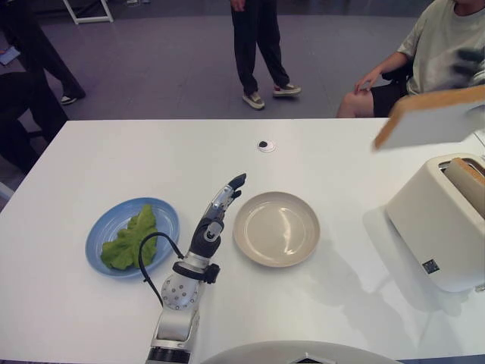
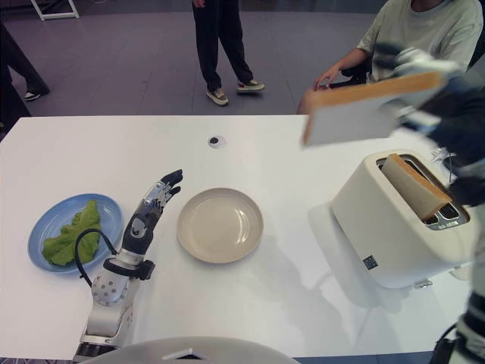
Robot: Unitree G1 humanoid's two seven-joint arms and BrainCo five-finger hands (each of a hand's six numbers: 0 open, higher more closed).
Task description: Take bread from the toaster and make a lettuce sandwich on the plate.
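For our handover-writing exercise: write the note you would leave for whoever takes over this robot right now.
Left hand: open, between blue plate and beige plate.
Right hand: shut on a bread slice, held above the toaster.
Second slice sits in the toaster; lettuce lies on the blue plate; beige plate bare.
Done: one slice lifted out.
Left: build the sandwich on the beige plate.

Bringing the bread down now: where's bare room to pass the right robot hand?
Bare table between the beige plate and the toaster. Crowded left of the plate: the left robot hand lies between it and the blue dish of lettuce.
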